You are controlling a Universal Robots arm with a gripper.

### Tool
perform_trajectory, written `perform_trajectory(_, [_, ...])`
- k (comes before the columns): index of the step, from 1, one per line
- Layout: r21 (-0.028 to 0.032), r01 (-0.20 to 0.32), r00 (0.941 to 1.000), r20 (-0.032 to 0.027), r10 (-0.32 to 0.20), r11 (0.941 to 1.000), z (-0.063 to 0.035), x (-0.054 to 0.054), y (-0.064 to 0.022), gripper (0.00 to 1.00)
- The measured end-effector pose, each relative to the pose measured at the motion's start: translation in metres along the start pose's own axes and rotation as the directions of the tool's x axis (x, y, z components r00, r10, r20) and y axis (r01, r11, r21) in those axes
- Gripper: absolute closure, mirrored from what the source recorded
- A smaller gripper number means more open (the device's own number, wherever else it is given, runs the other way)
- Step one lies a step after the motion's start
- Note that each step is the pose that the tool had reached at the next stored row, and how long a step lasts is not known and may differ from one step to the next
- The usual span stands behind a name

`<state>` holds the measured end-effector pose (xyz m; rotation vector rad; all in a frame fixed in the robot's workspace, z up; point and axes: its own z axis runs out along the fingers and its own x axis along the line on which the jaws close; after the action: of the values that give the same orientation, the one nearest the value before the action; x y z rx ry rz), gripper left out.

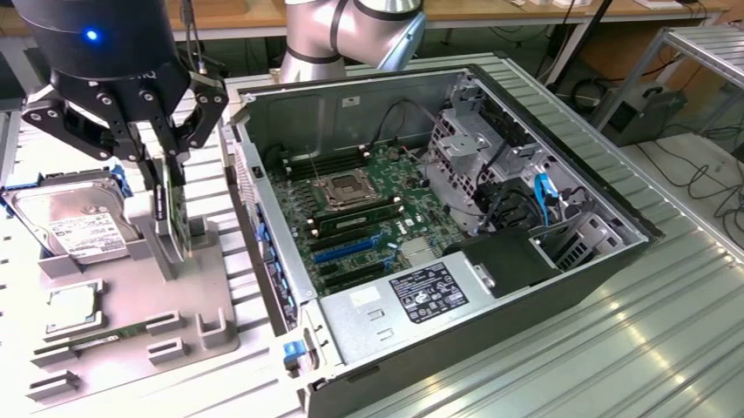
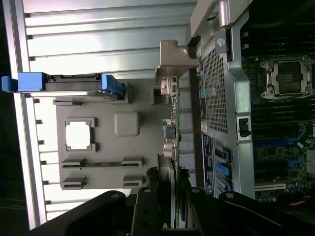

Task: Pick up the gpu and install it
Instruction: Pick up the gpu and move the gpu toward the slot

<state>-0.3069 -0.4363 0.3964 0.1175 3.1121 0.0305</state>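
The gpu [image 1: 174,218] is a thin dark card standing on edge in a slot of the grey holder tray [image 1: 128,296], at the exterior view's left. My gripper [image 1: 172,167] reaches down over its top edge, shut on it, with a finger against each face. The wrist view looks along the gpu [image 2: 170,132] edge-on, with its pale bracket end farthest from the camera. There the gripper [image 2: 174,189] clamps the card's near end. The open computer case [image 1: 489,261] lies to the exterior view's right, its motherboard [image 1: 361,222] and blue slots [image 1: 348,252] exposed.
The holder tray [image 2: 142,142] also carries a silver hard drive [image 1: 70,222] with blue rails [image 2: 64,83], a processor chip [image 1: 72,309] and a green memory stick [image 1: 99,340]. The case's side wall [image 2: 216,98] rises close beside the card. Everything rests on a ribbed metal table [image 1: 651,348].
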Motion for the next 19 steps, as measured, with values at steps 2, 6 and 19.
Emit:
perform_trajectory(2, [0.0,0.0,1.0,0.0,0.0,1.0,-0.0005,0.0,0.0,0.74])
perform_trajectory(6, [0.0001,0.0,1.0,-0.0001,0.0,1.0,-0.0025,-0.0001,0.0,0.74])
perform_trajectory(19, [0.0001,0.0,1.0,0.0,0.0,1.0,-0.0073,-0.0002,0.0001,0.74])
